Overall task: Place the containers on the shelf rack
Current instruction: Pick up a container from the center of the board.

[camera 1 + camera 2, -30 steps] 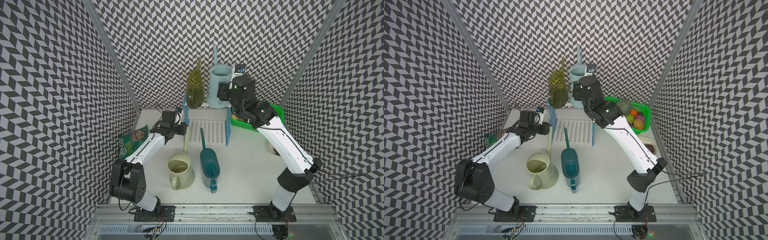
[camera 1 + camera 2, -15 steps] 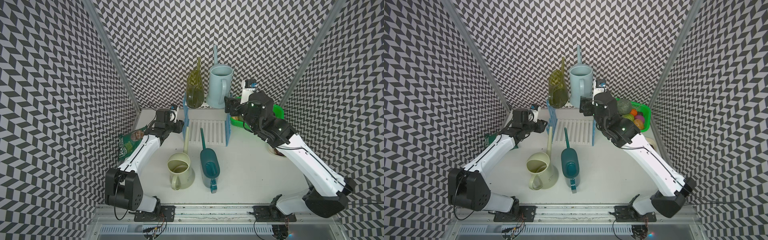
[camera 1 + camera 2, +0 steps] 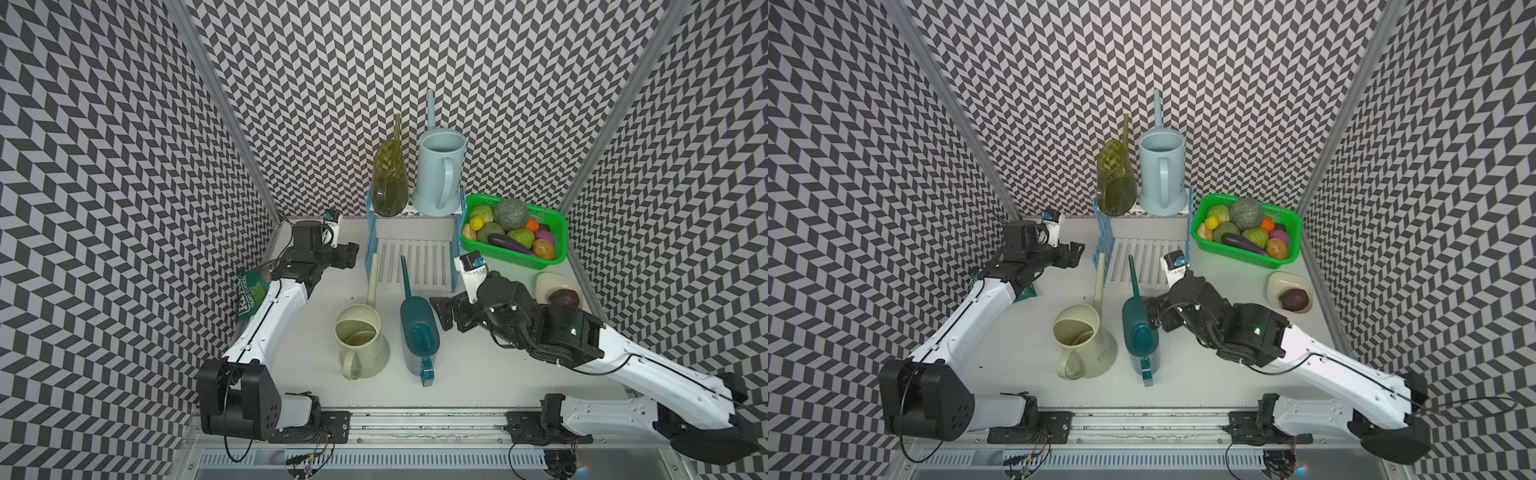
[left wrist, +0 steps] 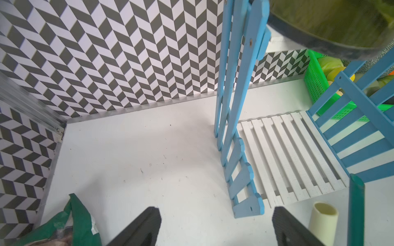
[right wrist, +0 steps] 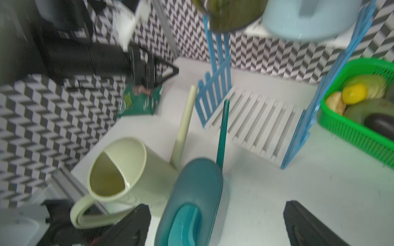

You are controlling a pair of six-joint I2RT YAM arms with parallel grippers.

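Right hand [image 3: 444, 312] gaping beside the dark teal plastic watering can [image 3: 419, 332], upright on the bench [image 3: 478, 374] before the white-slatted blue shelf rack [image 3: 415, 266]. I'd grip its body squarely, spout clear. Left hand [image 3: 347, 259] open, empty.

Four watering cans [image 3: 361, 332], one shelf rack [image 3: 415, 266], one produce basket [image 3: 513, 257], one chip bag [image 3: 249, 291], one dish [image 3: 547, 281].

The olive-green can [image 3: 388, 187] and pale blue can [image 3: 438, 174] stand side by side on the top tier of the shelf rack [image 3: 415, 266]. The cream can [image 3: 359, 336] and dark teal can [image 3: 419, 332] stand before it, spouts toward its lower shelf
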